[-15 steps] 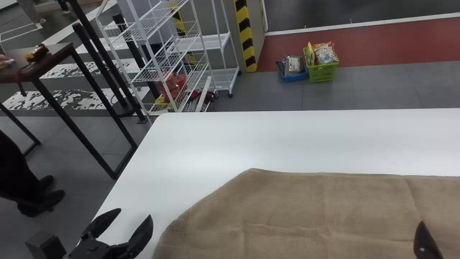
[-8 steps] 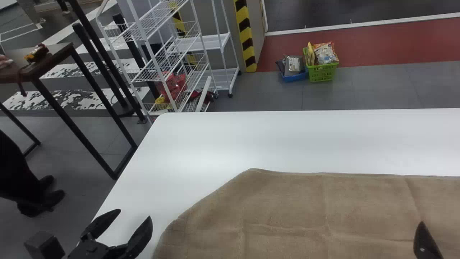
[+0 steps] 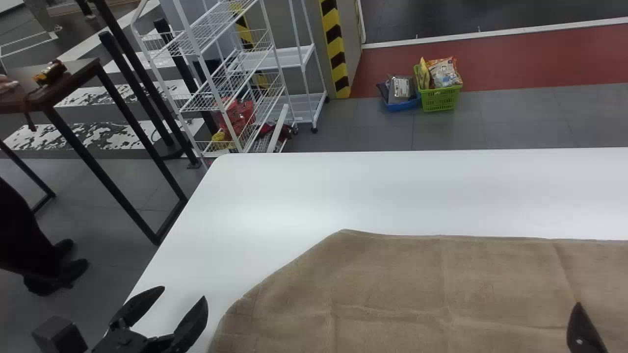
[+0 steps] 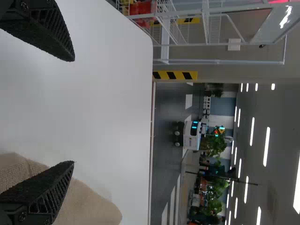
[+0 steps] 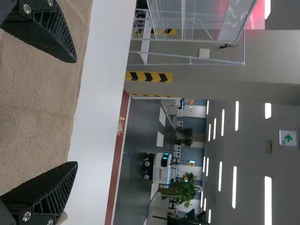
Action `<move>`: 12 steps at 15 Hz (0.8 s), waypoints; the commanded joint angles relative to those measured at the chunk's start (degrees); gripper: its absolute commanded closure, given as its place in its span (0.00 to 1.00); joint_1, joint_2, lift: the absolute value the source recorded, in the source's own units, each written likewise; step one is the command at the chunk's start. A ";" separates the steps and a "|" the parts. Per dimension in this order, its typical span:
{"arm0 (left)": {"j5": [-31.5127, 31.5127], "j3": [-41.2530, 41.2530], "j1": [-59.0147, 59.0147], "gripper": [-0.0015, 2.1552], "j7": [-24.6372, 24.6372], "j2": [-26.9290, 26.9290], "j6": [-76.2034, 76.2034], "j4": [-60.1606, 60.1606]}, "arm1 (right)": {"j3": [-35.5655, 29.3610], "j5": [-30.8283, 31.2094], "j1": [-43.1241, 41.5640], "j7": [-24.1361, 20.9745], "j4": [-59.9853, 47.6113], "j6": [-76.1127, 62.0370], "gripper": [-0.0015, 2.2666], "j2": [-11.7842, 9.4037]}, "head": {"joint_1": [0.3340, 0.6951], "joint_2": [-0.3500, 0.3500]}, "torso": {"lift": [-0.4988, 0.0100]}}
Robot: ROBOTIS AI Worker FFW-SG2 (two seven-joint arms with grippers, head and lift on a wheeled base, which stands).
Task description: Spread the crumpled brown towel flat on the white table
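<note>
Evidently the smoothing step is well along; the brown towel lies broad and mostly flat on the white table, lightly creased, its left edge slanting; the left gripper is spread and empty beside that edge; the right gripper, also spread and empty, is over the towel; next, the slanted edge likely needs a light pinch and outward pull.

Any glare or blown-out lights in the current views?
Head view: soft glare patch on the white, round-cornered tabletop, none on the brown cloth towel; both wrist views: white ceiling strip lights look blown out.
</note>
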 commanded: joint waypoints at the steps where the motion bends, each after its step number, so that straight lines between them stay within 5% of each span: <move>1: 0.00 0.00 0.00 0.00 -0.08 -0.15 0.00 0.11 | -0.03 0.00 -0.01 0.00 0.04 0.00 0.00 0.05 | 1.00 1.00 | 0.74; 12: 0.00 0.00 0.00 0.00 -0.08 -0.15 0.00 0.46 | -0.03 0.00 -0.45 0.00 0.48 0.18 0.00 0.05 | 1.00 1.00 | 0.74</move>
